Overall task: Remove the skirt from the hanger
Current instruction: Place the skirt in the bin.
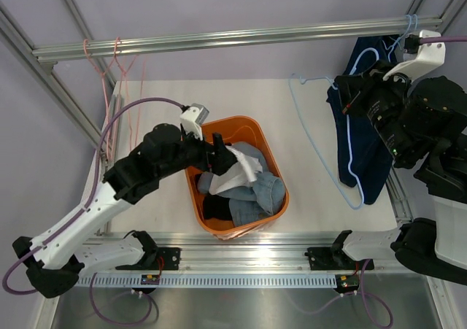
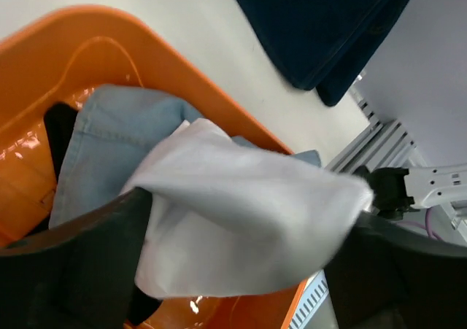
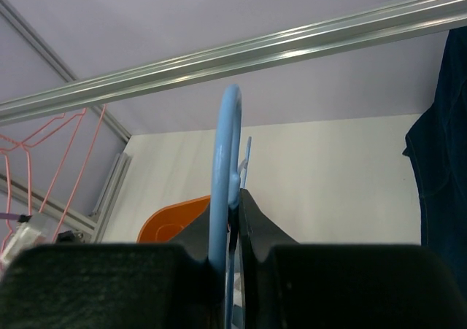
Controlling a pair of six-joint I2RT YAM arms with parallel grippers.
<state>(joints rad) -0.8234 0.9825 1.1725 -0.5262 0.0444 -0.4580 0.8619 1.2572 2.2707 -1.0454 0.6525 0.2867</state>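
The light-blue denim skirt (image 1: 266, 190) lies bunched in the orange basket (image 1: 241, 121), off any hanger; it also shows in the left wrist view (image 2: 109, 125). A white fold of cloth (image 1: 241, 170) rises from it. My left gripper (image 1: 222, 156) is over the basket with its fingers wide apart, and the white fold (image 2: 241, 198) is draped across the gap. My right gripper (image 1: 341, 90) is raised at the right, shut on a bare light-blue wire hanger (image 1: 321, 146), gripped near its hook (image 3: 228, 139). Empty pink hangers (image 1: 109, 74) hang on the rail at the left.
A black garment (image 1: 215, 208) lies in the basket under the denim. Dark navy jeans (image 1: 365, 146) hang from the metal rail (image 1: 219, 41) at the far right, close behind my right arm. The frame posts stand at both sides.
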